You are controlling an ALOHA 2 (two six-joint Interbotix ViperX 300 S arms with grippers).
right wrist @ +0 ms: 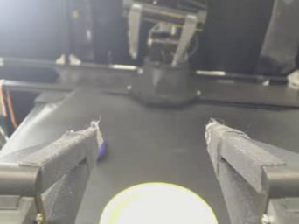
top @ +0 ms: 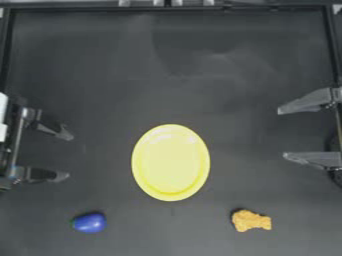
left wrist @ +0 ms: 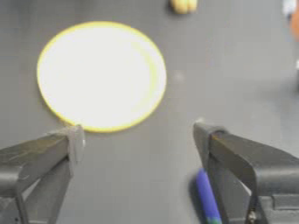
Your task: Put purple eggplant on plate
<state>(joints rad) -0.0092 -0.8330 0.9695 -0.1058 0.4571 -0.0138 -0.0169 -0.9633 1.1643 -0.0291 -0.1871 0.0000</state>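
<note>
The purple eggplant [top: 89, 222] lies on the table near the front left, apart from the yellow plate [top: 170, 162] in the middle. My left gripper [top: 64, 154] is open at the left side, level with the plate, and holds nothing. In the left wrist view the plate [left wrist: 100, 76] lies ahead and only a sliver of the eggplant [left wrist: 207, 197] shows beside one jaw. My right gripper [top: 284, 132] is open and empty at the right edge. The right wrist view shows the plate [right wrist: 158, 205] and a bit of the eggplant [right wrist: 102, 150] behind one jaw.
A lumpy orange-yellow nugget [top: 251, 220] lies near the front right of the table; the left wrist view catches it [left wrist: 183, 5] beyond the plate. A raised frame runs around the table's edges.
</note>
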